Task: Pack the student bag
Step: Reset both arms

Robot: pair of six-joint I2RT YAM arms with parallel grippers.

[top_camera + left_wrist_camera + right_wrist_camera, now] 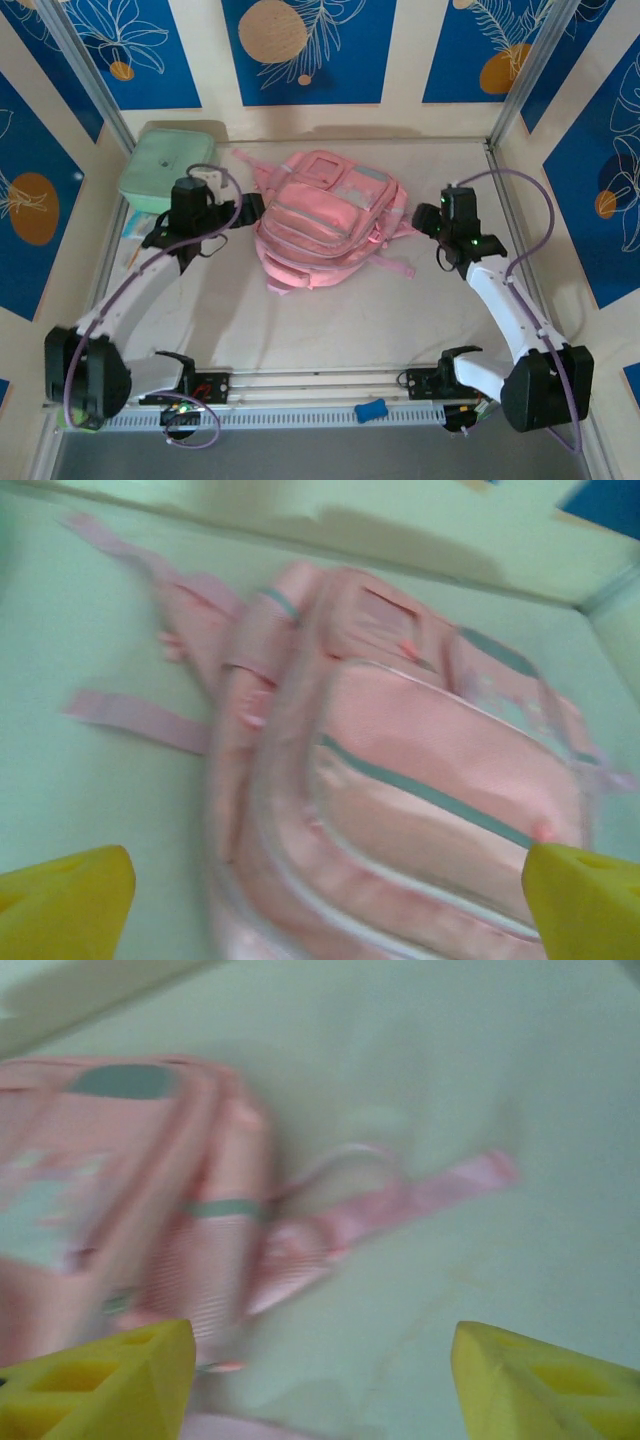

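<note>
Claws: both released. The left claw stands with its yellow fingertips spread to the two lower corners of its wrist view, nothing clamped between them. The right claw is likewise parted, its yellow fingertips wide apart over bare tabletop, holding nothing.

Walls: cream panels with blue floral prints close in the work area at the back and on both sides.

Table: a pale surface with both arm bases bolted along its near edge.

Student bag: the pink student bag lies flat on the table, middle to rear, front pockets facing up and grey-blue trim showing. It sits between the two claws, the left one just off its left side and the right one off its right side. No finger touches it. Both wrist views show it blurred.

Box: a mint-green square box sits in the back left corner, beside the left arm's wrist and left of the bag. A thin gap appears to separate box and bag.

Strap: a pink strap trails from the bag's side across the table, lying loose ahead of the right claw's fingers.

Small item: a little blue object rests on the rail at the near edge, between the arm bases, well apart from the bag.
</note>
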